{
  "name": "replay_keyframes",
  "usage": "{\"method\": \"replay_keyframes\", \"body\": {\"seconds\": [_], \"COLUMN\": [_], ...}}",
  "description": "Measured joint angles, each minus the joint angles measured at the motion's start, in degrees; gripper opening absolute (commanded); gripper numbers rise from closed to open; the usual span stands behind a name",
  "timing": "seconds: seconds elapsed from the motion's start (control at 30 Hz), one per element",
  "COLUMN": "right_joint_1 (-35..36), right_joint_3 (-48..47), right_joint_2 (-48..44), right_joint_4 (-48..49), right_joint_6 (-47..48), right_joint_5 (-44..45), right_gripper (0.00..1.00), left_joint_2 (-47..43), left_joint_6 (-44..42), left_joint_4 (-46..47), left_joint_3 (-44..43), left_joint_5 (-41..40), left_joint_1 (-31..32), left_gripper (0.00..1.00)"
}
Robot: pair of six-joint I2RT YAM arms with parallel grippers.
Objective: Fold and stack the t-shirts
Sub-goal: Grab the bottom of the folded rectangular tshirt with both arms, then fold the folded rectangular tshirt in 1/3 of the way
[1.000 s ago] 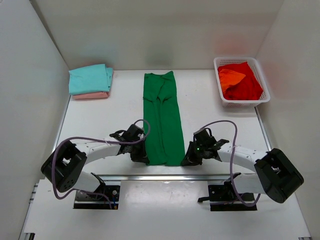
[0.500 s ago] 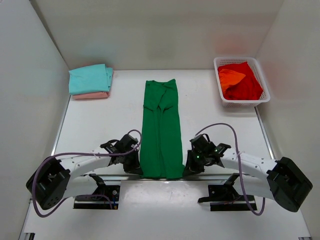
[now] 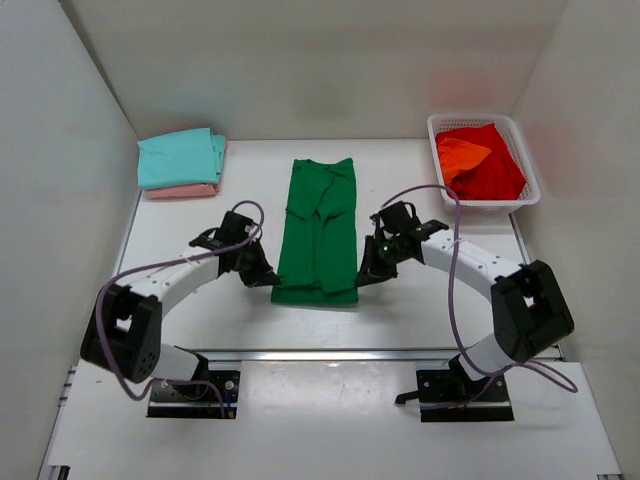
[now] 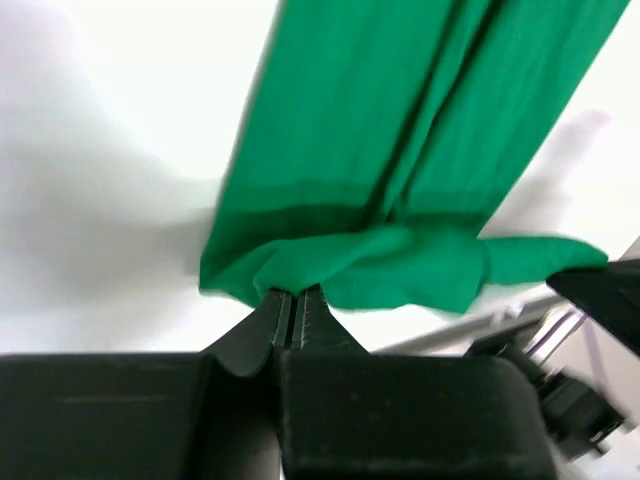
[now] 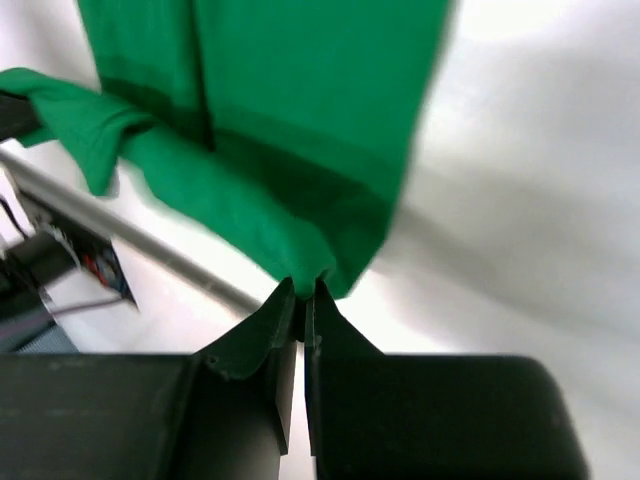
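The dark green t-shirt [image 3: 320, 225] lies as a long narrow strip mid-table, its near end lifted and doubled back over itself. My left gripper [image 3: 268, 279] is shut on the shirt's near left corner [image 4: 270, 275]. My right gripper [image 3: 362, 276] is shut on the near right corner [image 5: 330, 262]. Both hold the hem above the table, over the strip. A folded teal t-shirt [image 3: 179, 157] lies on a folded pale pink t-shirt [image 3: 182, 191] at the far left. A red t-shirt [image 3: 490, 170] and an orange t-shirt [image 3: 462, 154] lie crumpled in the basket.
The white lattice basket [image 3: 484, 202] stands at the far right. White walls close in the left, right and back. A metal rail [image 3: 330, 354] runs along the table's near edge.
Both grippers have carried the green shirt's near hem from the table's front edge away from the bases, doubling the strip back on itself. The far end has crept slightly nearer.
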State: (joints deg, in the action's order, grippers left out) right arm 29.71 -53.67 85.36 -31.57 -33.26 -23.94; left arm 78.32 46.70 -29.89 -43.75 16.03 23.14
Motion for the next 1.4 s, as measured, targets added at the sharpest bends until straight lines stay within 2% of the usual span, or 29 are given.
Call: {"method": "replay_keyframes", "body": {"seconds": [0.1,0.3,0.7,0.77,0.8,0.83,0.87,0.93,0.97,1.0,1.03,1.17,1.3,1.4], "right_joint_1": [-3.4,-6.6,-8.8,-9.2,-9.4,-9.7,-10.1,-11.2,-11.9,-12.8,-13.8,-17.7,-17.8,-15.2], "right_joint_3": [-3.9,-11.3,-21.5,-22.9,-23.7,-24.7,-25.9,-27.6,-27.8,-27.7,-27.1,-20.3,-19.4,-16.6], "right_joint_2": [4.1,10.7,21.6,23.5,24.6,25.7,26.9,28.6,28.9,29.0,28.9,25.4,22.5,17.7], "right_joint_4": [-0.8,-2.7,-3.7,-4.0,-4.1,-4.2,-4.1,-2.8,-1.2,0.5,3.5,17.2,19.5,19.6], "right_joint_6": [2.1,5.1,8.7,9.2,9.4,9.5,9.5,8.9,7.8,6.8,4.9,-3.2,-5.7,-5.7], "right_joint_5": [-0.7,-1.7,-2.7,-3.2,-3.5,-4.0,-4.7,-6.3,-7.5,-8.7,-9.9,-11.5,-8.7,-4.7], "right_gripper": [0.0,0.01,0.0,0.01,0.0,0.04,0.14,0.23,0.27,0.32,0.33,0.36,0.41,0.42], "left_joint_2": [5.5,15.2,23.4,24.7,25.5,26.3,27.1,28.9,29.9,31.0,31.7,32.3,30.9,25.9], "left_joint_6": [-0.8,-1.7,-2.3,-2.1,-2.0,-1.7,-1.3,0.2,1.4,2.8,3.9,11.4,13.3,12.5], "left_joint_4": [1.0,3.9,4.9,5.1,5.2,5.5,6.1,7.9,9.6,12.1,14.4,27.7,33.8,34.1], "left_joint_3": [-4.4,-12.0,-20.5,-21.3,-21.7,-22.1,-22.3,-23.3,-23.9,-24.4,-24.7,-24.5,-23.0,-16.2], "left_joint_5": [0.4,1.8,2.6,2.7,2.8,2.9,3.3,4.5,5.5,6.5,7.3,10.3,11.5,11.4], "left_joint_1": [-2.5,-3.3,-6.6,-7.1,-7.4,-7.7,-8.0,-8.9,-9.4,-10.0,-10.5,-12.4,-13.3,-13.2], "left_gripper": [0.0,0.0,0.0,0.06,0.2,0.29,0.35,0.33,0.34,0.4,0.46,0.42,0.45,0.47]}}
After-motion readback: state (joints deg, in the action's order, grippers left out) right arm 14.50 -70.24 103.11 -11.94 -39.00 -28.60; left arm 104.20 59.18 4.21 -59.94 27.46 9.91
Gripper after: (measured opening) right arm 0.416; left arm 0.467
